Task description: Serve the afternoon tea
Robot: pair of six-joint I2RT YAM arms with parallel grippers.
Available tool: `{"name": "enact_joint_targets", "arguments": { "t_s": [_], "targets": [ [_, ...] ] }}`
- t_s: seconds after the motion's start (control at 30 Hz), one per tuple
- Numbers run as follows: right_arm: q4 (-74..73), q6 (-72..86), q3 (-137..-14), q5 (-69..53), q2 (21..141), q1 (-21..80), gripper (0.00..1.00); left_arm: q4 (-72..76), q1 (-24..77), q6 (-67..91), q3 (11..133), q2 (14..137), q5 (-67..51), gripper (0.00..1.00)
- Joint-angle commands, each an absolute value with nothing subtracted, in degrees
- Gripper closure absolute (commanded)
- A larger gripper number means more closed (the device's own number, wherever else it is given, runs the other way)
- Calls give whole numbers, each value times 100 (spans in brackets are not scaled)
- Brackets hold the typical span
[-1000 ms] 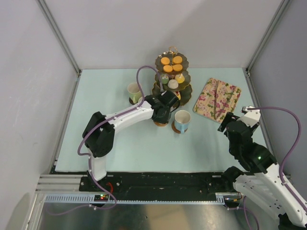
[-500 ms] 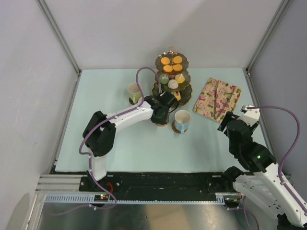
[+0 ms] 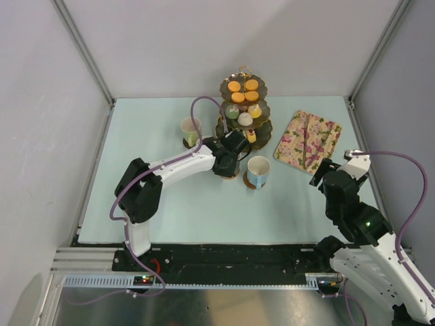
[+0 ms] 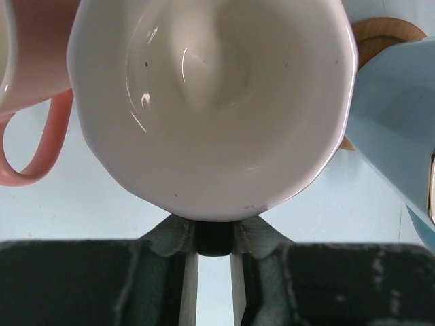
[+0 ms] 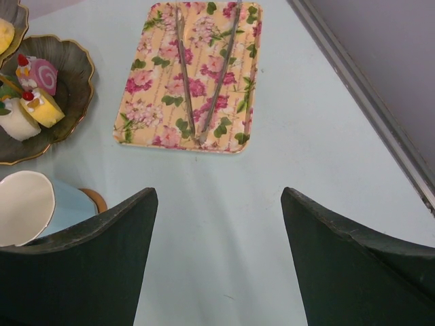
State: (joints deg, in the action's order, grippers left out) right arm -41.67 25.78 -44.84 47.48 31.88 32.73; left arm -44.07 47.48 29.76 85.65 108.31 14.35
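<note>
black right gripper [image 5: 217, 197] spread, empty, near floral tray [image 5: 190, 75]. left gripper [image 4: 213, 234] pinching grey mug [image 4: 211, 102] by handle, between pink mug [image 4: 27, 81] and blue mug [image 3: 258, 170]. blue and yellow-green mug [image 3: 190, 129] on coasters [image 4: 380, 30]; stand [image 3: 243, 109] behind holds cakes [image 3: 242, 92]. likely left: seat grey mug. whether it is lifted, its coaster: hidden under left arm [image 3: 177, 166]. pink mug unseen from above.

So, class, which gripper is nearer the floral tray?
Right. The right gripper hangs open just in front of the tray. The left gripper, shut on the grey mug, is farther away, on the far side of the blue mug.
</note>
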Motion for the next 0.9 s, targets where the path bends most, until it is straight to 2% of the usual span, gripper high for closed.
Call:
{"name": "enact_joint_targets", "arguments": {
  "t_s": [0.0,0.17,0.33,0.63,0.87],
  "targets": [
    [-4030,2597,-4452,4775,3118,3243,21,-4322,4720,3030,8483,10416,1446,88],
    [-4046,2626,-4448,4760,3109,3242,20,-4316,4717,3080,8373,10310,1425,86],
    [-4052,2651,-4432,4738,3099,3243,20,-4322,4715,3076,8343,10280,1459,69],
    [-4062,2673,-4429,4727,3016,3230,20,-4316,4715,3097,8387,9904,1601,48],
    [-3978,2586,-4430,4672,2806,3237,18,-4321,4560,3052,8399,9112,1940,23]
  ]
}}
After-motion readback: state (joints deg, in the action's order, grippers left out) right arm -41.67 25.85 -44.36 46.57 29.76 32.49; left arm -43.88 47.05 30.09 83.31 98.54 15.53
